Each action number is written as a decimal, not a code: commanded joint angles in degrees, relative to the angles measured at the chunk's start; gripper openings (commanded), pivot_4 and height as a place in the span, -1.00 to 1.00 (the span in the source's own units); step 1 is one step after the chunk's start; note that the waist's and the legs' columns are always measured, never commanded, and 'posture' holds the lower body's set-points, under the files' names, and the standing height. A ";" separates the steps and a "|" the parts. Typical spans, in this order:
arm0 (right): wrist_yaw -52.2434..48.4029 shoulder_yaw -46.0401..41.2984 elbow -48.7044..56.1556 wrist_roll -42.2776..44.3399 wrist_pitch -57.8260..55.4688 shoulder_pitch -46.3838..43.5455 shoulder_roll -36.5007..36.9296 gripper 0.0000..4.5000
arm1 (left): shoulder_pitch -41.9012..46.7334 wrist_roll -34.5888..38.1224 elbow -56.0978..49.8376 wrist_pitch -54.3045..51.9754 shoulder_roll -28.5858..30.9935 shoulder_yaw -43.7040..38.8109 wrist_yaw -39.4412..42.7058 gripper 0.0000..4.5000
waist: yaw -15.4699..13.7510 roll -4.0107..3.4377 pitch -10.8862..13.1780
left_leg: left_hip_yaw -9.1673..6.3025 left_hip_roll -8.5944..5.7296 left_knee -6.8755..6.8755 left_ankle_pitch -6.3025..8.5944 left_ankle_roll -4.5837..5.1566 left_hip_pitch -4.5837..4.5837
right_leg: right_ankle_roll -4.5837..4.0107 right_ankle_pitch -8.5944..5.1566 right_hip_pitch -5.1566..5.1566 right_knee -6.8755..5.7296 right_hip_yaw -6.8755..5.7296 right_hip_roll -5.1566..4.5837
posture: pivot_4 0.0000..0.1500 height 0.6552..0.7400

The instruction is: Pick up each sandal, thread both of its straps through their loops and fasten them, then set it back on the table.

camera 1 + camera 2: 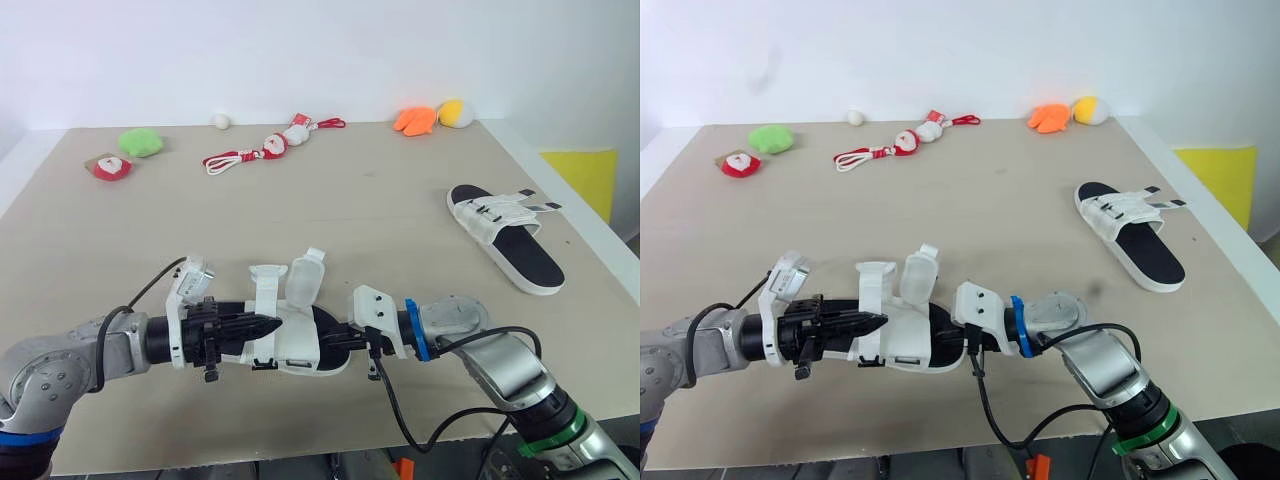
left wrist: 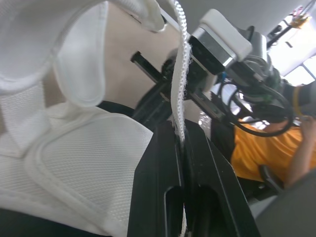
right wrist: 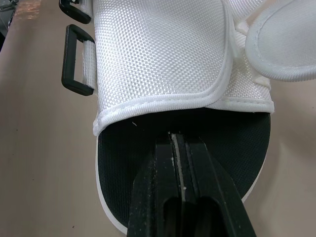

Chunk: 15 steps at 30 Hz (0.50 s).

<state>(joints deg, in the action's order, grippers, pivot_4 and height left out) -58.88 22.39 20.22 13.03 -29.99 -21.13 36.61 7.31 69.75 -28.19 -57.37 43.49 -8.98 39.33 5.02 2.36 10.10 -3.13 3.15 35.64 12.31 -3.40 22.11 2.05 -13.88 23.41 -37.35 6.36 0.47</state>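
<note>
A white sandal with a black sole (image 1: pixel 290 342) is held low over the table's near part between both grippers. One of its straps (image 1: pixel 267 285) (image 1: pixel 305 278) stands up loose, out of its black loop (image 3: pixel 78 59). My left gripper (image 1: pixel 268 326) is shut on the sandal's other white strap, pinched between its fingers. From the other end, my right gripper (image 1: pixel 340 340) is shut and empty, pressing down on the black sole (image 3: pixel 232 143). A second sandal (image 1: pixel 505 238) lies on the table at the right, straps spread out to its side.
Small toys line the back of the table (image 1: pixel 380 200): a green one (image 1: pixel 141 142), a red one (image 1: pixel 110 166), a red-and-white rope toy (image 1: pixel 270 148), an orange one (image 1: pixel 415 121), a yellow one (image 1: pixel 456 112). A person in orange (image 2: pixel 266 148) sits on my side of the table.
</note>
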 commanded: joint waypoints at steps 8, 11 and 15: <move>-0.62 2.93 -2.06 -1.82 -1.06 1.26 0.19 -1.00 | -3.75 -3.07 -4.29 1.98 -0.08 0.45 -0.52 -0.99 | 0.01 0.00 0.00 | 0.00 0.02 -0.03 0.01 -0.02 0.00 | -0.05 -0.03 0.01 0.00 0.01 0.02 | 1.00 1.00; -0.64 2.85 -2.01 -1.76 -1.14 1.35 0.16 -1.00 | -4.23 -1.83 -5.22 2.09 0.07 0.31 0.36 -0.99 | 0.01 0.00 0.00 | 0.00 0.02 -0.04 0.02 -0.02 0.00 | -0.06 -0.04 0.02 0.00 0.01 0.02 | 1.00 1.00; -0.63 2.73 -2.21 -1.67 -1.23 1.25 0.00 -1.00 | -4.51 0.89 -6.47 1.77 0.59 -0.50 1.15 -0.99 | -0.01 0.00 0.00 | 0.00 0.02 -0.04 0.04 -0.06 0.02 | -0.09 -0.06 0.01 0.01 0.01 0.01 | 1.00 1.00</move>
<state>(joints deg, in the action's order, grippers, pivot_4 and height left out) -59.49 22.43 20.04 13.03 -29.68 -21.15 36.34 3.28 69.02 -32.38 -55.08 43.34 -8.82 39.38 5.01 2.36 10.10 -3.12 3.17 35.61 12.36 -3.47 22.13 1.96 -13.95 23.43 -37.34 6.36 0.49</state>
